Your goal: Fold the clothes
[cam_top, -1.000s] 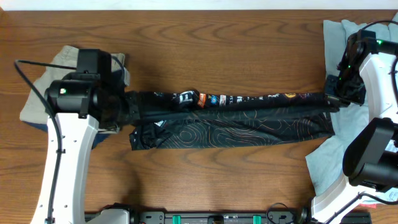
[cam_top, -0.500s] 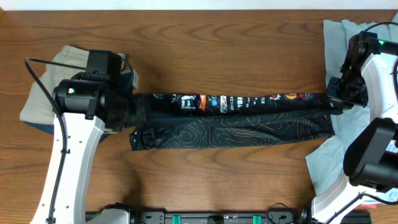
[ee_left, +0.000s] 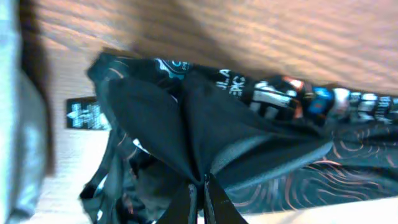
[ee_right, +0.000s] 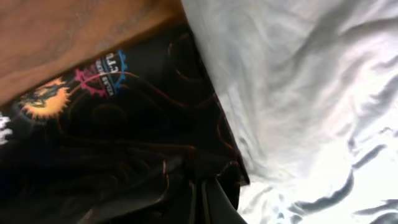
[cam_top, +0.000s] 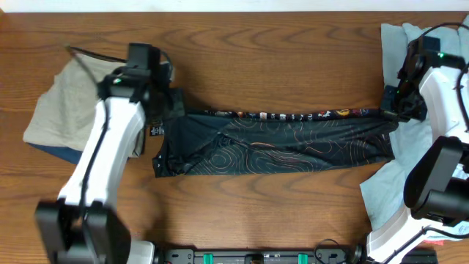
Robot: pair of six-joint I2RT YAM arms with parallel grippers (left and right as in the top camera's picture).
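The clothes, a black jersey point(cam_top: 278, 147) with thin orange contour lines and a row of logos along its far edge, lie stretched as a long band across the table's middle. My left gripper point(cam_top: 178, 110) is shut on a pinch of the jersey's far left corner; in the left wrist view the fabric point(ee_left: 186, 118) fans out from the closed fingertips point(ee_left: 200, 198). My right gripper point(cam_top: 388, 114) is shut on the far right corner, where dark cloth point(ee_right: 124, 124) bunches round the closed fingers point(ee_right: 202, 199). A black label point(cam_top: 155, 130) lies by the left end.
Folded khaki shorts point(cam_top: 62, 110) lie at the left on something blue point(cam_top: 51, 150), partly under my left arm. Pale blue-white cloth point(cam_top: 399, 183) spreads along the right edge, also at the far right corner point(cam_top: 399, 44). Bare wood runs along the far and near sides.
My left gripper has swung toward the far side and slightly right, carrying the jersey's corner; the upper layer has spread wider. The right gripper has hardly moved.
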